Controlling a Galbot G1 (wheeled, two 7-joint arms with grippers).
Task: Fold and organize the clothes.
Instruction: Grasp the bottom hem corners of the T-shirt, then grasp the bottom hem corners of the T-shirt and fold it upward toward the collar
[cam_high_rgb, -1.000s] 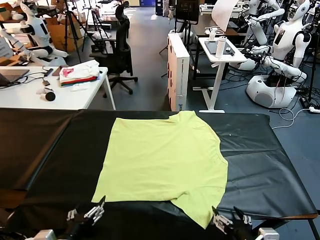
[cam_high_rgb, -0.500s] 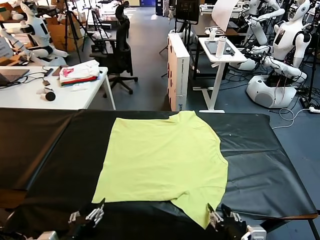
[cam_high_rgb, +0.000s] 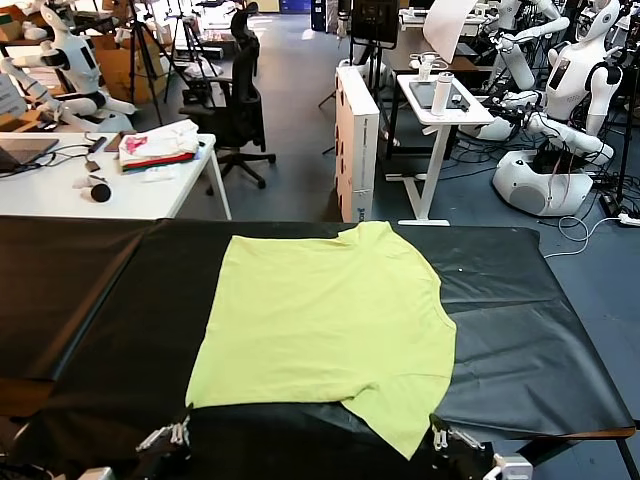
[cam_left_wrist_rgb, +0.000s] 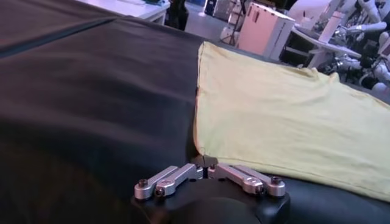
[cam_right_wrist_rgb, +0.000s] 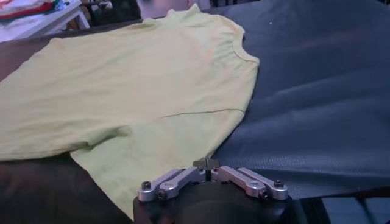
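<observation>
— Where's the thin lime-yellow short-sleeved T-shirt (cam_high_rgb: 325, 325)?
— Spread flat on the black table cover (cam_high_rgb: 110, 300).
— The grippers?
— Left gripper (cam_left_wrist_rgb: 205, 171) pinches its near hem corner; right gripper (cam_right_wrist_rgb: 206, 164) is clenched at the sleeve edge.

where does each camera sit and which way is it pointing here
Head view: from the robot's head, forward and down over the black table and T-shirt; left tool and right tool peek in at the near edge.
Left wrist view: low behind the shut left tool, facing the shirt's near corner.
Right wrist view: low behind the shut right tool, facing the near sleeve.
All three share the T-shirt.
</observation>
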